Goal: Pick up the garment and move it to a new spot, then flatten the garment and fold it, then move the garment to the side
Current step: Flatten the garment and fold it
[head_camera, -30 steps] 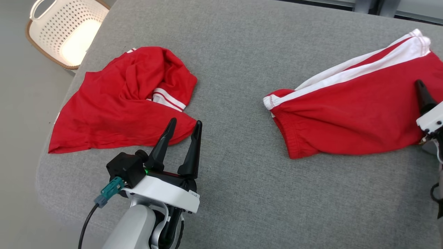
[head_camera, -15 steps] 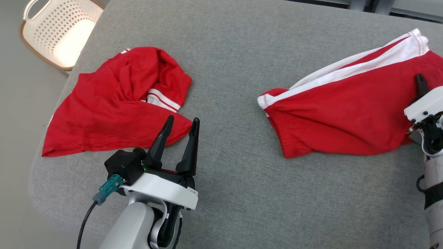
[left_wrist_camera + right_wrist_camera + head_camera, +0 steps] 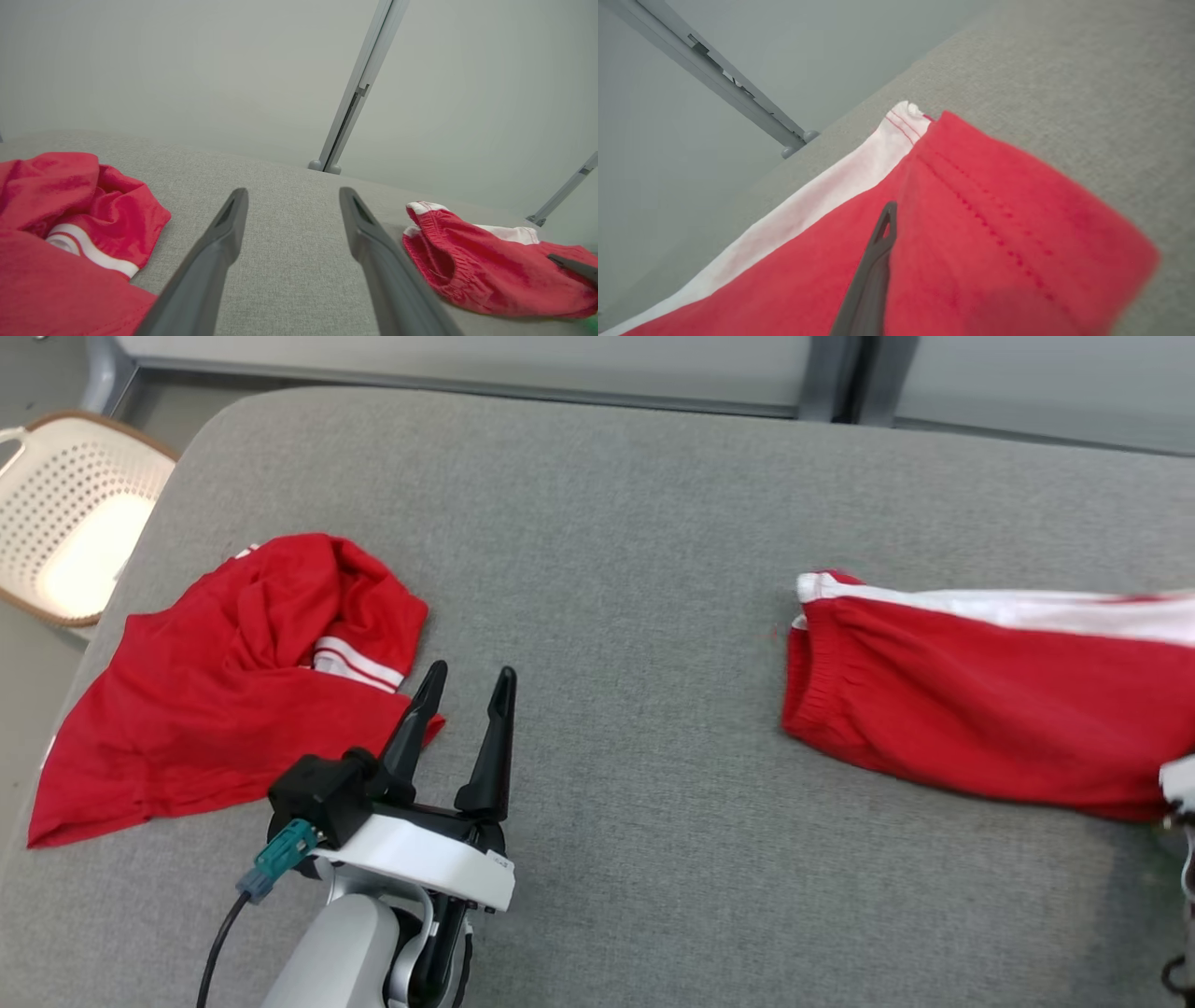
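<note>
So the red shorts (image 3: 980, 709) are sitting at the right side of the head view, lying across the grey cushion (image 3: 607, 523) and running off the right edge of the frame. The white side stripe (image 3: 1008, 607) runs along their upper edge and the elastic waistband (image 3: 812, 672) end points toward the middle. They look a bit blurred there. My right gripper (image 3: 892, 219) is pinched tight on them. In the right wrist view one dark finger pokes up mid-frame with a fold of red cloth draped over its right side, the other finger is buried under the fabric, and the stitched hem and the end of the white stripe are up near the centre top. In the head view just a bit of that gripper's white body peeks in at the lower right edge, touching the shorts' lower border. My left gripper (image 3: 470, 674) is at lower left of the head view, fingers spread wide with nothing between them, hovering over bare cushion. The left finger's tip sits just at the edge of a crumpled red T-shirt (image 3: 205, 709), which fills the left side with a striped cuff (image 3: 359, 663) showing near its middle fold. The T-shirt and shorts are well apart, with a wide stretch of grey between them. A cream perforated laundry basket (image 3: 65, 485) with a brown rim sits off the cushion at the upper left, and a grey metal post (image 3: 831, 383) stands behind the cushion at the top.
</note>
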Robot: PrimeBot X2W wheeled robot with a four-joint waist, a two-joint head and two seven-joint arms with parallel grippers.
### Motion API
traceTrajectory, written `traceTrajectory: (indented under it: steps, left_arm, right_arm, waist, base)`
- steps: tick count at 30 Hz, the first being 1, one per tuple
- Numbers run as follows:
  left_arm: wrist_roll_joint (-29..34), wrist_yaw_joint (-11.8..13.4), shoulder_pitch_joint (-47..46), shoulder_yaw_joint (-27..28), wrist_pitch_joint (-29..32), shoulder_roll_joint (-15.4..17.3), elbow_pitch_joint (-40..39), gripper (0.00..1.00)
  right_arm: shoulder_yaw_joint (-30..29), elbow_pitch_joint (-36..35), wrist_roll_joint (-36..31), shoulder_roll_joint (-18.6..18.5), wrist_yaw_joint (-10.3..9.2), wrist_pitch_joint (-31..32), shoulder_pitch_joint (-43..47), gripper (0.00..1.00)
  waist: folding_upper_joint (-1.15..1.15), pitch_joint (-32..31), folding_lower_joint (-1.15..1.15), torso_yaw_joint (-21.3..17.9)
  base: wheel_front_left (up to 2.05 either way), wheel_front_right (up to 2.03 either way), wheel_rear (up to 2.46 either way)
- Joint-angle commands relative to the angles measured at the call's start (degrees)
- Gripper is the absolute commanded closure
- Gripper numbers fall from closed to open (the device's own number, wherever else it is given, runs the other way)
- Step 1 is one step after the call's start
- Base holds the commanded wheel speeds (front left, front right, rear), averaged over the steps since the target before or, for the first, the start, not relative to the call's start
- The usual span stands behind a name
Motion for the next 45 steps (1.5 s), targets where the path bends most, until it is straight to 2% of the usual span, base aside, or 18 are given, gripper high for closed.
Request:
traceTrajectory:
  steps: [1, 6, 12, 21, 28, 37, 38, 39, 40, 41, 45]
  left_arm:
    - [0.13, -0.14, 0.33, 0.46, 0.0, 0.28, -0.17, 0.0]
    - [0.43, -0.37, 1.54, 0.42, 0.0, 0.26, -0.29, 0.0]
    - [0.48, -0.54, 1.76, -0.08, 0.0, 0.27, 0.38, 0.0]
    - [0.45, -0.26, 3.58, 0.81, 0.0, 0.27, 0.8, 0.0]
    - [0.21, -0.21, 4.56, 0.77, 0.0, 0.26, 0.85, 0.0]
    - [-0.06, -0.01, 5.12, 0.75, 0.0, 0.26, 0.87, 0.0]
    - [-0.12, 0.0, 5.18, 0.78, 0.0, 0.26, 0.82, 0.0]
    - [-0.16, -0.03, 5.2, 0.8, 0.0, 0.26, 0.8, 0.0]
    - [-0.21, -0.03, 5.23, 0.82, 0.0, 0.25, 0.82, 0.0]
    - [-0.28, -0.02, 5.27, 0.83, 0.0, 0.26, 0.85, 0.0]
    - [-0.54, 0.0, 5.32, 0.59, 0.01, 0.26, 0.99, 0.0]
  right_arm:
    - [-0.28, 0.55, -0.07, 0.31, 0.0, -0.31, 0.98, 1.0]
    - [-3.7, 2.23, -3.36, 0.01, 0.0, -2.66, 3.4, 1.0]
    - [-1.36, 1.27, -6.03, 1.67, 0.0, -5.79, 1.96, 1.0]
    - [12.92, -5.95, -1.38, 3.91, 0.0, -9.21, 4.29, 1.0]
    - [24.52, -11.25, 4.57, 2.91, 0.0, -8.97, 7.19, 1.0]
    - [33.4, -11.02, 7.51, 1.78, 0.0, -8.93, 8.47, 1.0]
    - [34.11, -10.86, 7.73, 1.81, 0.0, -9.01, 8.42, 0.93]
    - [35.0, -10.66, 7.74, 1.82, 0.0, -8.84, 8.35, 0.69]
    - [36.05, -10.52, 7.46, 1.78, 0.0, -8.75, 8.21, 0.15]
    - [37.16, -10.24, 7.14, 1.77, 0.0, -8.62, 8.04, 0.0]
    - [40.76, -9.55, 5.54, 1.59, 0.0, -8.69, 7.5, 0.0]
  waist:
    - [0.0, -1.37, 0.0, -1.34]
    - [0.0, -2.56, 0.0, -2.66]
    - [0.0, -3.63, 0.0, -2.63]
    - [0.0, -6.84, 0.0, -0.99]
    - [0.0, -8.08, 0.0, 0.5]
    - [0.0, -8.43, 0.0, 2.33]
    - [0.0, -8.39, 0.0, 2.46]
    - [0.0, -8.33, 0.0, 2.58]
    - [0.0, -8.29, 0.0, 2.68]
    - [0.0, -8.23, 0.0, 2.78]
    - [0.0, -8.07, 0.0, 3.12]
  base:
    - [0.0, 0.0, 0.0]
    - [0.0, 0.0, 0.0]
    - [0.0, 0.0, 0.0]
    - [0.0, 0.0, 0.0]
    - [0.0, 0.0, 0.0]
    - [0.0, 0.0, 0.0]
    - [0.0, 0.0, 0.0]
    - [0.0, 0.0, 0.0]
    - [0.0, 0.0, 0.0]
    - [0.0, 0.0, 0.0]
    - [0.0, 0.0, 0.0]
